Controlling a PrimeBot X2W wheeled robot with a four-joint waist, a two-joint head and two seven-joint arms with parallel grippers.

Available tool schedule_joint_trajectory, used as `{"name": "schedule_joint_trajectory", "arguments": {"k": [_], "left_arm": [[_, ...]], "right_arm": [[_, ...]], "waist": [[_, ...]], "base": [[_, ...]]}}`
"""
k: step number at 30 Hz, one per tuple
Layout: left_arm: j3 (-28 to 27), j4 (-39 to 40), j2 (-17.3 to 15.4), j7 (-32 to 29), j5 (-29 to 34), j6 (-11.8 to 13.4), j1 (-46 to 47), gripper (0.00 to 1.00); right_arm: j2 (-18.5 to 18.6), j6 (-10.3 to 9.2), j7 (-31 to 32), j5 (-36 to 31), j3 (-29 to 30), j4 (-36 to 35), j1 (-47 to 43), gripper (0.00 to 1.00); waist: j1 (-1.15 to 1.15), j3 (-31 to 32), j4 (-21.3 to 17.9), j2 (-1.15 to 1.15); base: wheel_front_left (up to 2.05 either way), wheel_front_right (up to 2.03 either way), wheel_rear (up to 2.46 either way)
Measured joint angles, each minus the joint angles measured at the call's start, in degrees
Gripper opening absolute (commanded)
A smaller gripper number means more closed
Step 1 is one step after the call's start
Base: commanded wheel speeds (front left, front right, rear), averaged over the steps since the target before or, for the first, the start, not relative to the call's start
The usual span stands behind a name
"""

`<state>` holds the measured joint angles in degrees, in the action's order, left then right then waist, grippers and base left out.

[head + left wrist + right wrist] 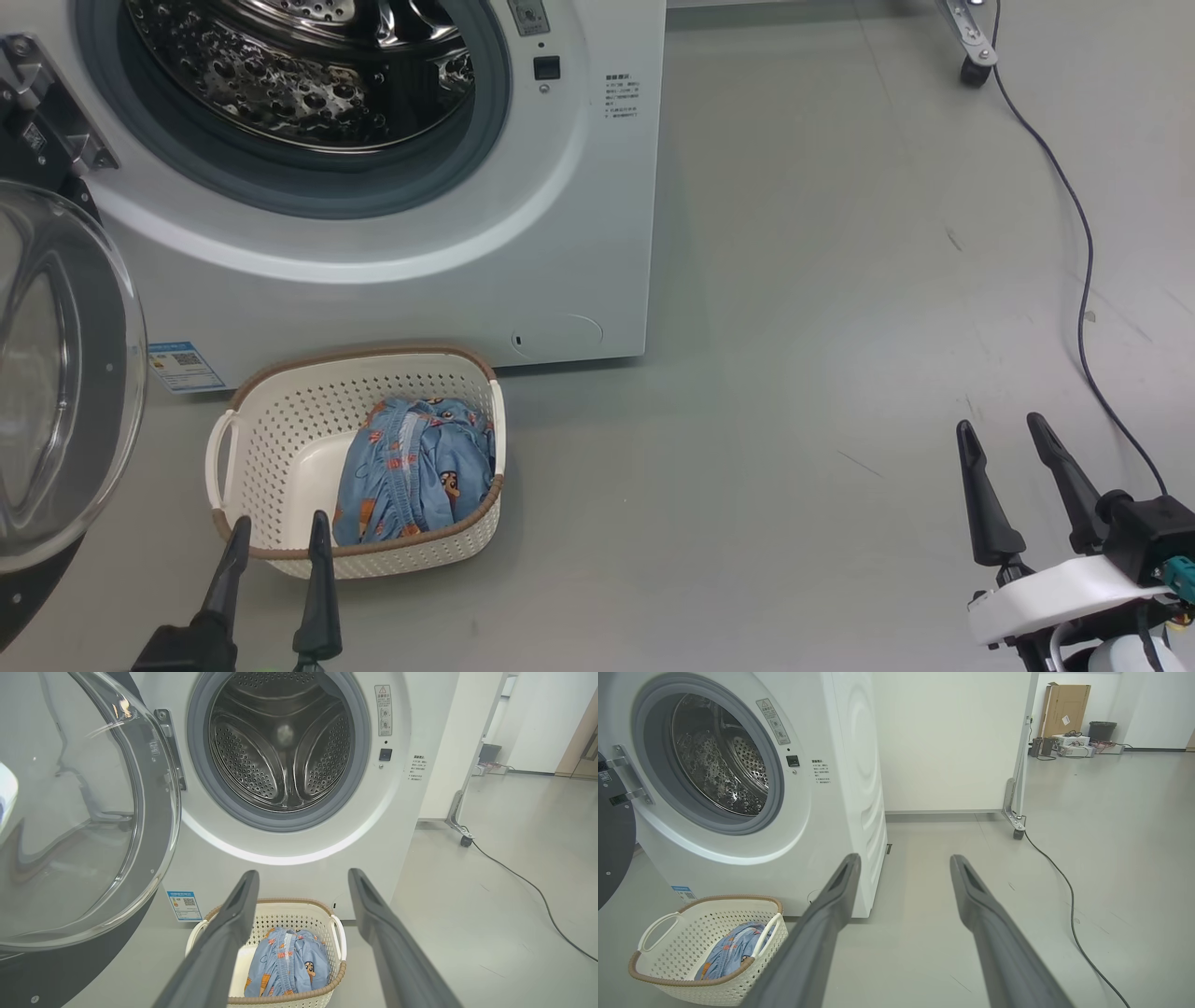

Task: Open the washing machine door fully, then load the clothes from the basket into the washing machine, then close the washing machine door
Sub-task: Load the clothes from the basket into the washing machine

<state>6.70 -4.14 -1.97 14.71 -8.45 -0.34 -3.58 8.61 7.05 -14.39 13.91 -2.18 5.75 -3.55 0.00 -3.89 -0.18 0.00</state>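
- Washer (pixel 579 233): set on the floor with the drum mouth bare, so seemingly ready for loading.
- Door (pixel 65 373): swung out on the hinge at the washer's left side, clear of the drum mouth; likely open far enough to leave a free path in.
- Basket (pixel 280 420): on the floor just in front of the washer, below the drum mouth, probably placed for a short lift upward.
- Clothes (pixel 415 471): bundled in the basket in front of the washer, none in the drum; loading not yet begun.
- Left gripper (pixel 280 520): in front of the washer, on the basket's far side from it, fingers aimed toward the washer, jaws spread wide and empty; looks lined up for the clothes.
- Right gripper (pixel 1000 425): well off to the washer's right over bare floor, fingers pointing past the washer's right side, jaws spread and empty; apparently parked out of the way.
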Motion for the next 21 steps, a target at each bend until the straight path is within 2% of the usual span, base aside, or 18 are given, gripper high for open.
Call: {"name": "schedule_joint_trajectory", "arguments": {"k": [21], "left_arm": [[-0.6, -0.3, 0.0, 0.0, -0.2, 0.0, 0.1, 1.00]], "right_arm": [[-1.3, 0.01, 0.0, -0.3, -0.1, 0.5, -1.0, 1.00]], "waist": [[0.00, 1.3, -0.2, 0.00]], "base": [[0.00, 0.00, 0.00]]}}
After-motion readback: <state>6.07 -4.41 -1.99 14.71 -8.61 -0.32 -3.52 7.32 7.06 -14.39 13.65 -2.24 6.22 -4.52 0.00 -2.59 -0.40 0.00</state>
